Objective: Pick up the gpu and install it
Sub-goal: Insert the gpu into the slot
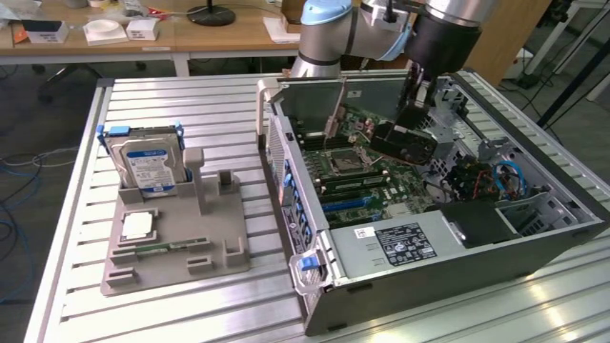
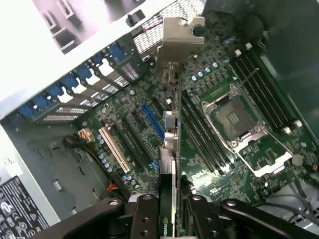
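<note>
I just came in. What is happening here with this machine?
A robot arm holds a graphics card in its claw, which is shut on the card. The card hangs on edge above the main board inside the open computer case and does not look seated in a slot yet. A hard drive stands in a holder nearby.

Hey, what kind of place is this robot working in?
Probably a robotics lab or test workshop: an open computer case sits on a slatted metal table, a grey fixture beside it holds a hard drive, and wooden desks with odds and ends stand behind.
</note>
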Controlling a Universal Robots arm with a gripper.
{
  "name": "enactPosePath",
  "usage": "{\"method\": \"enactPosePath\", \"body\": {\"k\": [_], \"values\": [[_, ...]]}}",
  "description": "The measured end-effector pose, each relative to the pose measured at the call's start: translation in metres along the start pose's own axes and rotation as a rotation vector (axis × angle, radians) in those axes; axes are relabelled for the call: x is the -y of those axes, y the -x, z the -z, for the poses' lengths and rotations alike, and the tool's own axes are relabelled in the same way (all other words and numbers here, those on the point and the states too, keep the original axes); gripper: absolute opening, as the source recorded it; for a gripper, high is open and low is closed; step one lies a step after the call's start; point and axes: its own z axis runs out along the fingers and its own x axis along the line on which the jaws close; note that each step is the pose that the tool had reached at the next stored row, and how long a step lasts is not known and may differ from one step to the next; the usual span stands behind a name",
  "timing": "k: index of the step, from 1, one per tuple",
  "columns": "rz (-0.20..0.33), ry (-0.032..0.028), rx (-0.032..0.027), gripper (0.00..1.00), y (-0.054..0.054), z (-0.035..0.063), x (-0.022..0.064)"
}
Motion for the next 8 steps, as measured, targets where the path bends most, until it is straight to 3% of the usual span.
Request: {"method": "enactPosePath", "body": {"k": [8], "values": [[0.145, -0.0092, -0.0076, 0.26, 0.001, -0.0142, 0.0007]]}}
